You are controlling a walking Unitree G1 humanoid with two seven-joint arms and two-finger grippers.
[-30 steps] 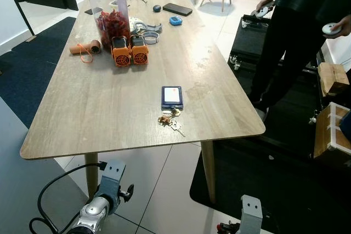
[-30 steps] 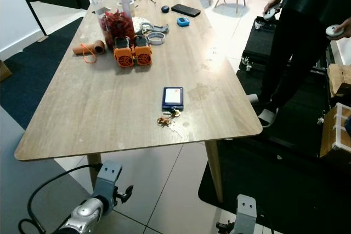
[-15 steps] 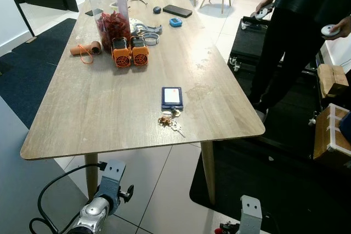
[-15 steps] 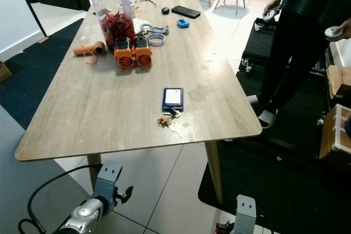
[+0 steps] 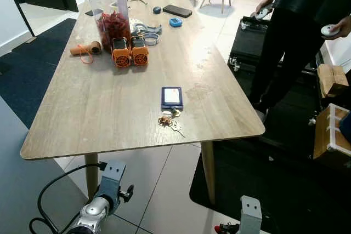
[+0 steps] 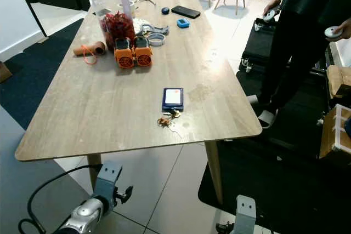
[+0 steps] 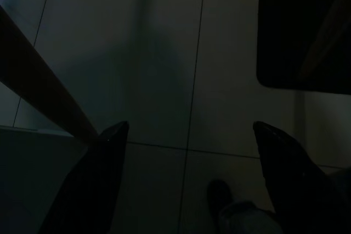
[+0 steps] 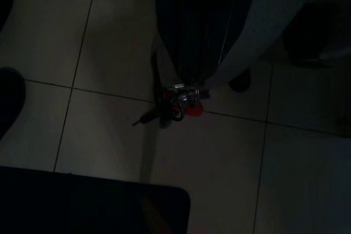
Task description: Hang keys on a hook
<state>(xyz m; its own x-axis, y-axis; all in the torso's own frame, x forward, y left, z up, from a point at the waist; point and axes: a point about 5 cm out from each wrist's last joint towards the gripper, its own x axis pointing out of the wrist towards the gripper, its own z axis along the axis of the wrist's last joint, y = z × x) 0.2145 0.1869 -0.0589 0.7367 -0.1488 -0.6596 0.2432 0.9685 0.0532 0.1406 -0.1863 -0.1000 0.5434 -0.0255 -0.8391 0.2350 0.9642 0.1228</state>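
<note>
From the left eye view, a long wooden surface [image 5: 109,97] stretches ahead, and the keys [image 5: 169,120] lie near its close edge, touching a small blue card holder [image 5: 171,96] just beyond them. Farther back stand a plastic jar [image 5: 108,8] with a red lid, two orange blocks [image 5: 130,52] side by side, a cardboard roll [image 5: 83,48], a black phone [image 5: 177,10] and other small items. A person [image 5: 299,26] stands by the surface's right side, holding a controller in each hand. The left arm [image 5: 101,204] hangs low below the surface's edge, bent at the wrist, with a black cable looping from it. The right arm [image 5: 249,217] also hangs low near the floor.

The right eye view shows the same layout.

In the dark left wrist view, the left tool [image 7: 189,152] points down at the tiled floor [image 7: 164,53], its two black fingers spread wide with nothing between them.

The right wrist view is dark: floor tiles and the right tool's closed fingers show, with a bunch of keys at their tips.
</note>
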